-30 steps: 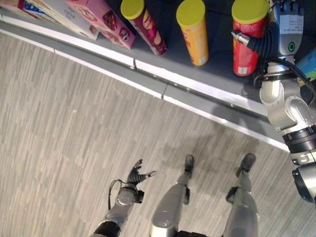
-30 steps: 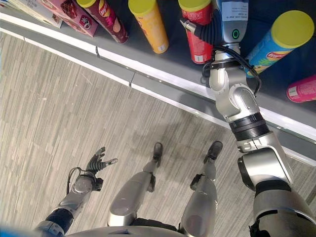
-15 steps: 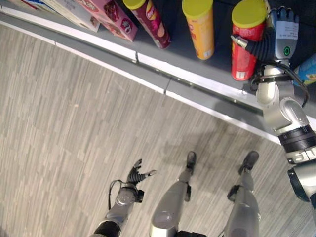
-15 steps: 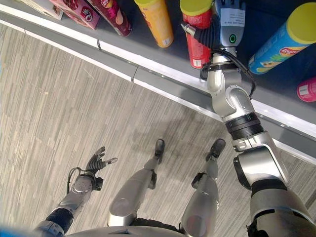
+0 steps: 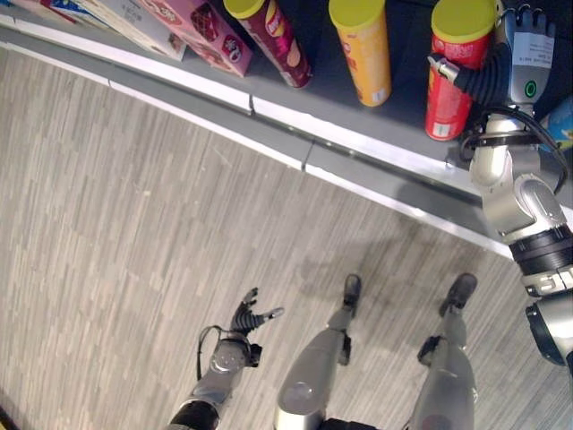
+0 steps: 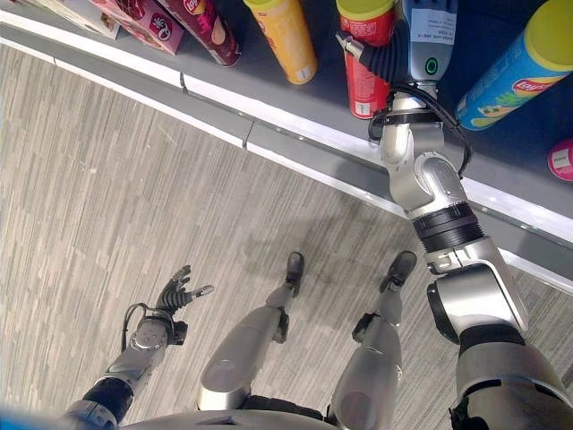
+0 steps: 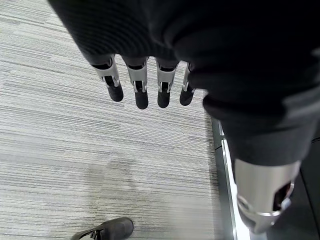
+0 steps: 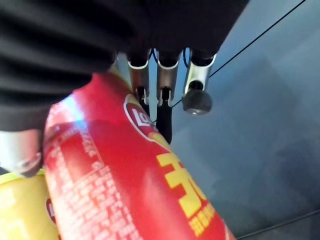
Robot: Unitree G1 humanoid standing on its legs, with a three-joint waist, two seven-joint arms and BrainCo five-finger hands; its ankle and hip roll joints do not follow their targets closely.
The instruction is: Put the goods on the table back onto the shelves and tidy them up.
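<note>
the dark shelf (image 5: 403,125) carries pink boxes (image 5: 192,31), a maroon can (image 5: 273,40), a yellow can (image 5: 363,45) and the red can (image 5: 452,76), standing upright against the right hand (image 5: 528,49), fingers closed around it. the left hand (image 5: 251,313) hangs low, fingers spread wide, holding nothing.

A yellow can (image 5: 362,49) and blue can (image 6: 513,67) flank the red can (image 5: 452,67), gaps seemingly hand-wide.

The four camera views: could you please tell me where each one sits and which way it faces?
Left eye view: on the head, looking down at the floor, the shelf, both arms.
Right eye view: beside it, same scene; shares the red can and right hand.
Left wrist view: on the left wrist, facing the floor past the open left hand.
Right wrist view: on the right wrist, along bent fingers around the same red can.
</note>
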